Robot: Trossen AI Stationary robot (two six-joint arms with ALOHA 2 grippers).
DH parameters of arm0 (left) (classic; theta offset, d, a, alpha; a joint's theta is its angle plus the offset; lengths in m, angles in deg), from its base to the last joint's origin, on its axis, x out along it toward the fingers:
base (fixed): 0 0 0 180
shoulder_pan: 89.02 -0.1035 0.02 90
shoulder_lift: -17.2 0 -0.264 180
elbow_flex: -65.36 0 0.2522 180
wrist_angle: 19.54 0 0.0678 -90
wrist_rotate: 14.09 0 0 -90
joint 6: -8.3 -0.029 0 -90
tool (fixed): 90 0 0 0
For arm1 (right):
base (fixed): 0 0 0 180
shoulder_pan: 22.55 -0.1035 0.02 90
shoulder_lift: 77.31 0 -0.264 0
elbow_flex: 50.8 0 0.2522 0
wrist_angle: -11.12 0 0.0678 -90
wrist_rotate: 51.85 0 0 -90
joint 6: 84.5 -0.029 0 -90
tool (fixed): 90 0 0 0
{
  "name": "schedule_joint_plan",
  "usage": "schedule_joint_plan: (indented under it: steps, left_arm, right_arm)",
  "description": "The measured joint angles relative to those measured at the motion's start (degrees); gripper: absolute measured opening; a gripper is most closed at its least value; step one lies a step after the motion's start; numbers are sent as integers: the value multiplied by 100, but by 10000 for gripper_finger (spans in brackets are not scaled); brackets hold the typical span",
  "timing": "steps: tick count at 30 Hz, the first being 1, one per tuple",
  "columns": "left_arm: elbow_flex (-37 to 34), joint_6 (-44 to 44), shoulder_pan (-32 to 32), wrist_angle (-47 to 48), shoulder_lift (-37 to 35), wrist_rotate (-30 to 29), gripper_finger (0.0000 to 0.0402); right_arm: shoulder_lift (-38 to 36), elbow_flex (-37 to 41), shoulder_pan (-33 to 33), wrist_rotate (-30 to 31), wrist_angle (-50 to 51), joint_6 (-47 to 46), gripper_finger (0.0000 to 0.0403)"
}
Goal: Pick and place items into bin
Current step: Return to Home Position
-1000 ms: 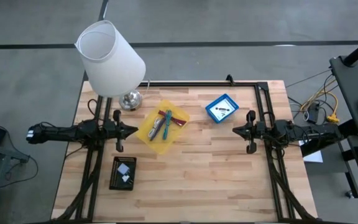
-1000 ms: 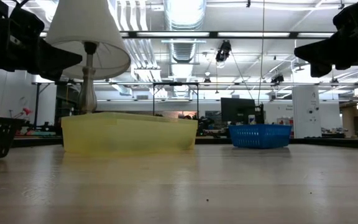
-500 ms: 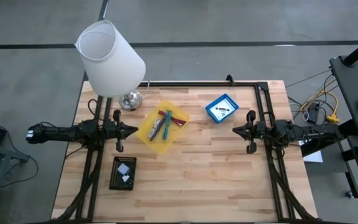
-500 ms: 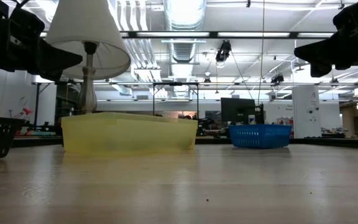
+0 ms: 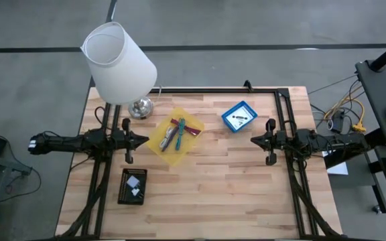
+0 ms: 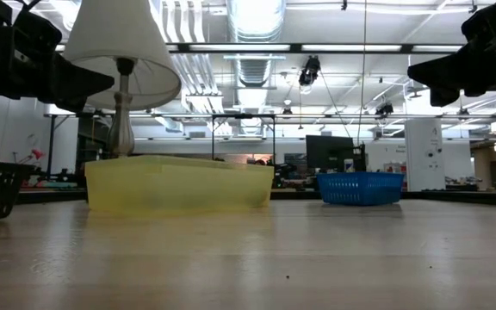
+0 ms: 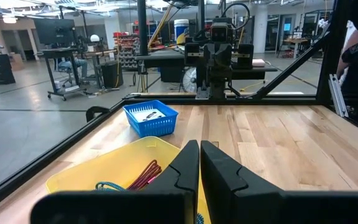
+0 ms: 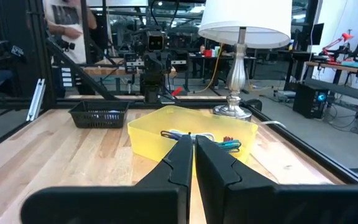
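While we home, the left end effector (image 5: 143, 140) and right end effector (image 5: 253, 140) hang pressed together, empty, apart over the surface (image 5: 213, 187); we judge only settling remains.

yellow bin (image 5: 173, 158), blue bin (image 5: 234, 108), black bin (image 5: 131, 197)

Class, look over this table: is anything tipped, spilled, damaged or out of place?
Nothing stands out. The yellow plastic bin and the small blue mesh basket sit slantwise, but their contents lie inside them, and the white-shaded lamp stands upright.
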Motion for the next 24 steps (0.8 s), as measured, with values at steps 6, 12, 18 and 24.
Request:
schedule_joint_plan:
  steps: [6,12,18,24]
  left_arm:
    - [0,0,0,-2,0,0,0]
    - [0,0,0,-2,0,0,0]
    - [0,0,0,-4,0,0,0]
    - [0,-2,0,-4,0,2,0]
  right_arm:
    - [2,0,0,0,0,-67,9]
    - [2,0,0,0,0,-39,8]
    - [2,0,0,0,0,0,9]
    - [2,0,0,0,0,-67,9]
